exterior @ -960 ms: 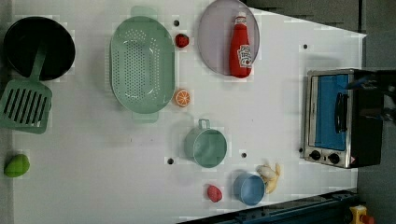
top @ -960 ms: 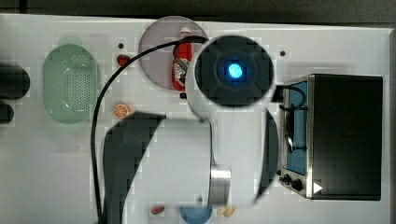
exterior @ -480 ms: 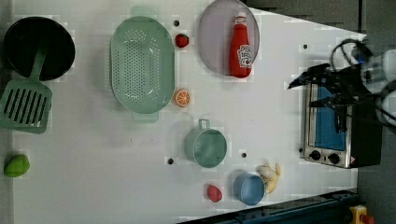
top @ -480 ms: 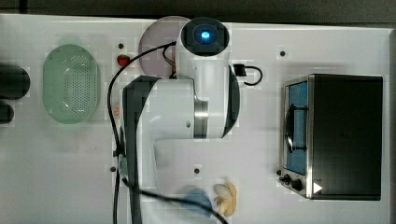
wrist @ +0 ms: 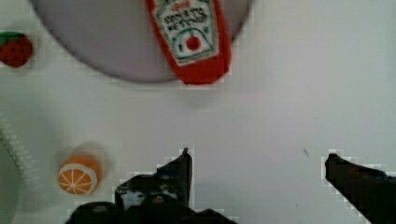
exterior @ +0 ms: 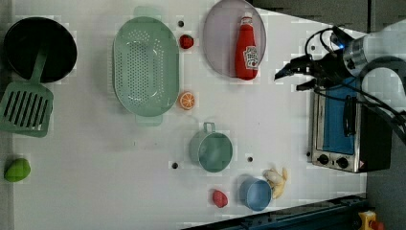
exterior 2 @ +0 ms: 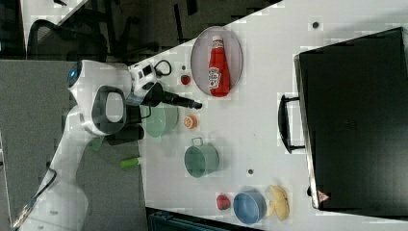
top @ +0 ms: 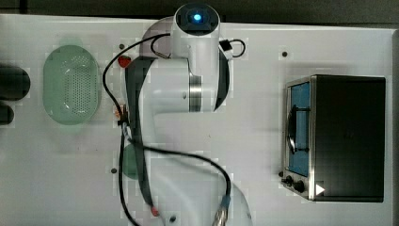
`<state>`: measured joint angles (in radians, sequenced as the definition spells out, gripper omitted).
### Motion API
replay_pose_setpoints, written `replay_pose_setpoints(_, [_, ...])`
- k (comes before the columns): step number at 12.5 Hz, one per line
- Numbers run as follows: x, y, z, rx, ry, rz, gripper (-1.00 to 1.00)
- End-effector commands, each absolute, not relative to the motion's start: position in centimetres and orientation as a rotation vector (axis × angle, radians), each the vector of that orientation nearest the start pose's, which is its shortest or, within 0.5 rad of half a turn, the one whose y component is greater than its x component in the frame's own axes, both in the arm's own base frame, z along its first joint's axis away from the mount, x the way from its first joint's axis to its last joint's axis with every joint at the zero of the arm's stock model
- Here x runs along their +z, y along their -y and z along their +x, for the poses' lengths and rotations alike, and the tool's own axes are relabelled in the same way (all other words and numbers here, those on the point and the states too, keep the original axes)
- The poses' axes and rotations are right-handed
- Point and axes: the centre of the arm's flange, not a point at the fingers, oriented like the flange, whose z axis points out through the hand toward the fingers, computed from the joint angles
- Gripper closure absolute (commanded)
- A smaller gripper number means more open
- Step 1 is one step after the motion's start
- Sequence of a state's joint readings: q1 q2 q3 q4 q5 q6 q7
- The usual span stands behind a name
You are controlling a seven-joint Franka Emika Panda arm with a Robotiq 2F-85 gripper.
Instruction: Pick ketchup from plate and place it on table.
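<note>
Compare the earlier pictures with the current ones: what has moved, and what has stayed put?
The arm has swung its open gripper into the left view from the left view's right, toward the plate, holding nothing. The ketchup still lies on the plate, untouched; everything else on the table is unmoved.

The ketchup (exterior: 246, 48), a slim red bottle with a red cap and a white label, lies flat on the plate (exterior: 218, 43), a large round lilac-grey dish. In the left view its cap points toward the top. The plate rests on the white table (exterior: 95, 158), near its far edge.
</note>
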<state>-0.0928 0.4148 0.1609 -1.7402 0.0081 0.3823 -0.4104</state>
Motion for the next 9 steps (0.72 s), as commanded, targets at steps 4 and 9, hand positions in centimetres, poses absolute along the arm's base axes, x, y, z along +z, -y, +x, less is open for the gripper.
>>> replay_pose_setpoints(4, [28.8, -5.8, 68.9, 0.013, -0.047, -3.171, -1.00])
replay_pose_setpoints(9, [22.1, -6.3, 70.5, -0.041, -0.021, -3.155, -1.00])
